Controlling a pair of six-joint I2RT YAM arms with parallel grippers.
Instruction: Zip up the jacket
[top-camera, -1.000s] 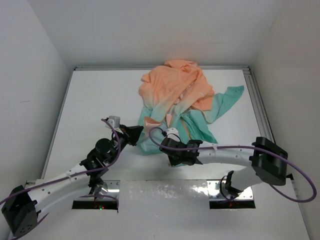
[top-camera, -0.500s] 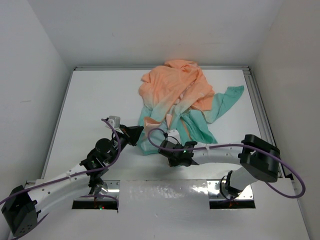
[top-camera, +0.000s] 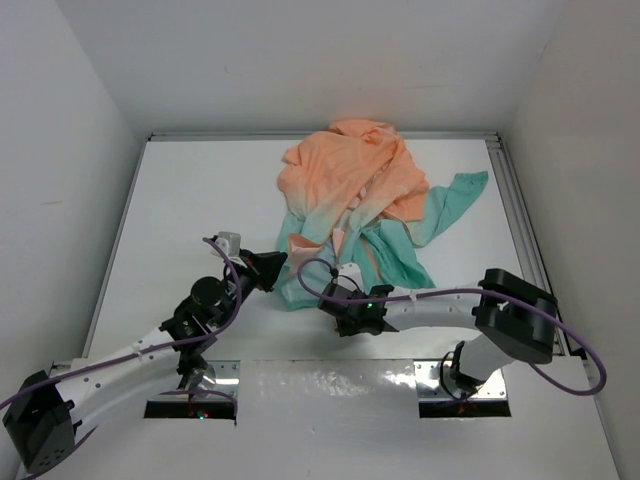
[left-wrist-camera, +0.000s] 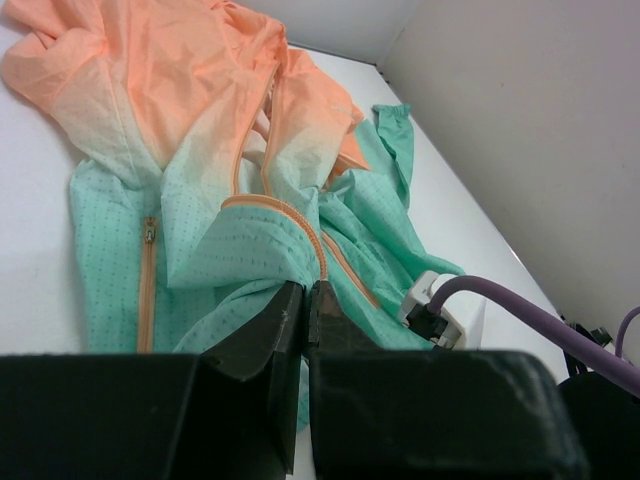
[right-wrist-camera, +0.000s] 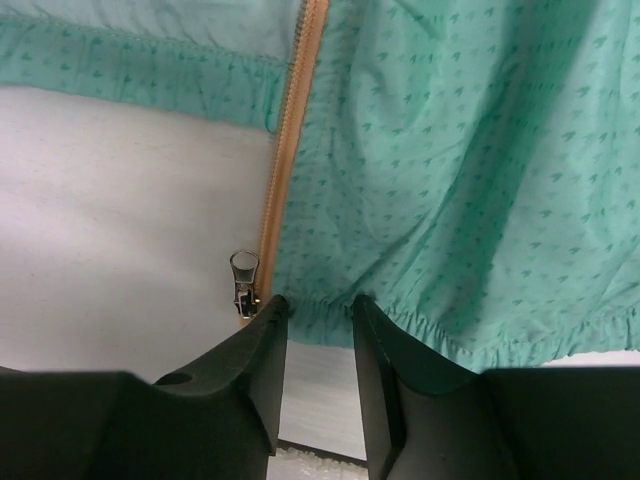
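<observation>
The jacket (top-camera: 350, 180) lies crumpled at the table's back middle, peach at the far end and teal toward me. My left gripper (top-camera: 272, 265) is at its near left hem. In the left wrist view the left gripper (left-wrist-camera: 308, 292) is shut on the teal edge of the jacket (left-wrist-camera: 200, 150), where an orange zipper tape (left-wrist-camera: 320, 245) runs in. My right gripper (top-camera: 345, 303) is at the near hem. In the right wrist view the right gripper (right-wrist-camera: 318, 305) is open, straddling the gathered hem of the jacket (right-wrist-camera: 450, 150). A metal zipper pull (right-wrist-camera: 243, 282) lies just left of it.
White walls enclose the table on three sides. A metal rail (top-camera: 515, 210) runs along the right edge. Purple cables loop over both arms. The right wrist's white camera block (left-wrist-camera: 440, 305) sits close to my left gripper. A second zipper (left-wrist-camera: 150, 270) runs down the teal panel.
My right arm has shifted left and its gripper has settled lower onto the jacket's near hem. The left arm and the jacket have not moved.
</observation>
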